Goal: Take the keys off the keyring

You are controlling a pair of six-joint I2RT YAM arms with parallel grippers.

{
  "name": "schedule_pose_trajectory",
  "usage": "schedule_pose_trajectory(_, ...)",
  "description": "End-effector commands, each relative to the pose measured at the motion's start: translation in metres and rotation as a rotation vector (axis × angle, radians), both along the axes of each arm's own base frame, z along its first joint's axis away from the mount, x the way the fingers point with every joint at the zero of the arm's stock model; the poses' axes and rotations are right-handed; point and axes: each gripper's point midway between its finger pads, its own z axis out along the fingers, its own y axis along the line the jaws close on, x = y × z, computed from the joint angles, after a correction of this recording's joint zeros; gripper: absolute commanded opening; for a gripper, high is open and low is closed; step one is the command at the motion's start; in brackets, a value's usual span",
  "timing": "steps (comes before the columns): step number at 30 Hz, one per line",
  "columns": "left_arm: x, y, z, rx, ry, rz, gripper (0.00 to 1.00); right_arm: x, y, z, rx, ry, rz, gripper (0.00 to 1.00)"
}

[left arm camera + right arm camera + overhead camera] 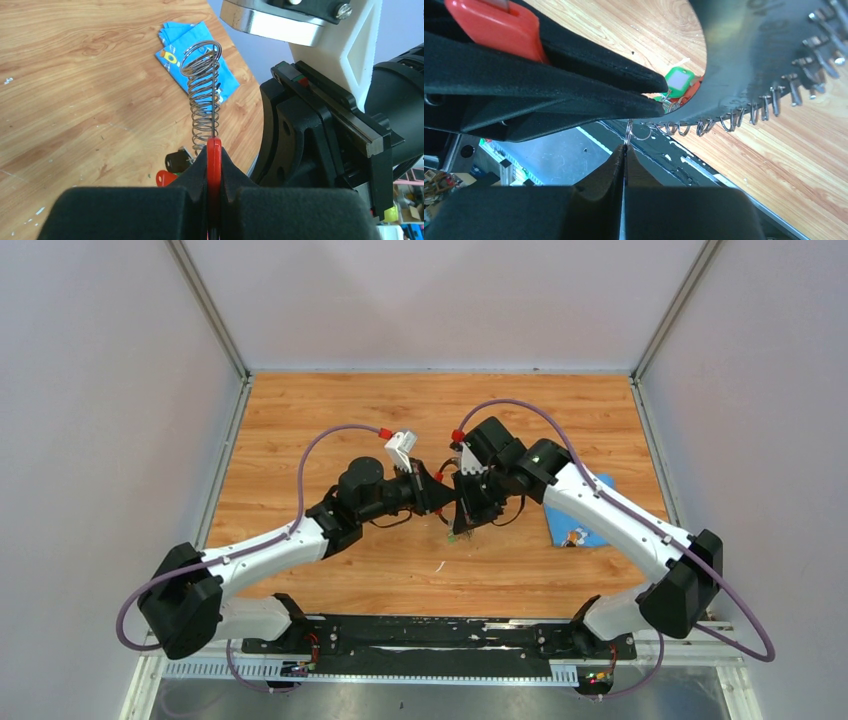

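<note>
Our left gripper [214, 148] clamps the red part [214, 167] of the keyring [202, 95] to steady it; our right gripper [625, 150] pinches a thin wire loop [628, 131], probably to free the keys [680, 80].

Top cam sat high at the near edge, looked down on the whole wood-grain tabletop [340, 410]; both wrist cams sat nose-close, facing each other, sharing the coiled silvery wire keyring [202, 100]; top and left wrist shared the blue printed cloth [172, 35].
</note>
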Motion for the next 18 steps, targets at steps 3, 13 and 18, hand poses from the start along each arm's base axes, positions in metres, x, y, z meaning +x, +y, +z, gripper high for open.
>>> schedule_pose_trajectory(3, -0.020, -0.015, -0.008, -0.006, 0.089, -0.112, 0.00, 0.028, -0.015, 0.028, -0.001, -0.185, -0.085, 0.04)
schedule_pose_trajectory(13, -0.023, -0.025, -0.002, -0.081, 0.229, -0.116, 0.00, 0.045, -0.019, 0.049, 0.047, -0.317, -0.162, 0.07)
schedule_pose_trajectory(18, -0.017, -0.024, 0.010, -0.185, 0.339, -0.048, 0.00, 0.045, -0.026, 0.069, 0.086, -0.398, -0.168, 0.12)
